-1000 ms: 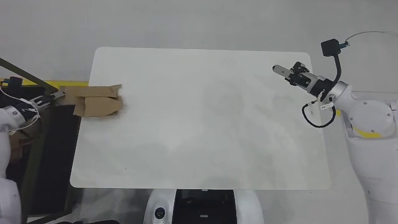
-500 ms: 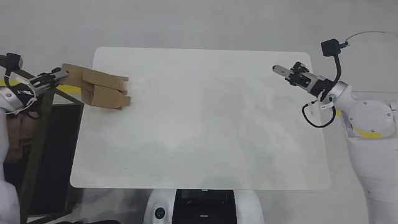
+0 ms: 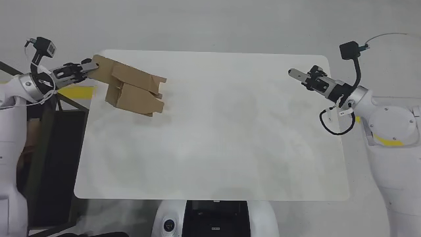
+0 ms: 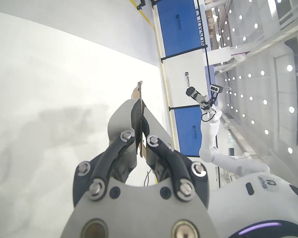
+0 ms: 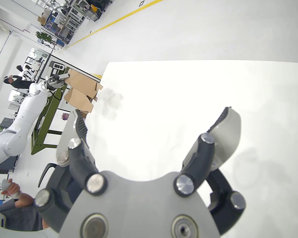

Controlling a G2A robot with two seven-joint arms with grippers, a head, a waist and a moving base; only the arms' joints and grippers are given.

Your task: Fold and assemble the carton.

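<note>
Brown cardboard carton [image 3: 135,89] sits at the upper left of the top view, over the white surface's [image 3: 217,145] corner. The left hand [image 3: 89,68] holds its left end, and the right hand [image 3: 294,74] is at upper right.

Left wrist view: the left hand is clamped on the carton's thin edge.

Right wrist view: the right hand's fingers are spread apart.

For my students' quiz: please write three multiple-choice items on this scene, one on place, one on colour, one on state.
1. Where on the table is the carton? A. centre B. right edge C. far left corner
2. Its colour? A. white B. brown C. blue
3. The fingers of the right gripper are: A. open, empty B. shut on the carton C. shut, empty
Answers: 1 C, the left gripper holds it there; 2 B, plain brown cardboard; 3 A, spread apart, nothing between.
</note>
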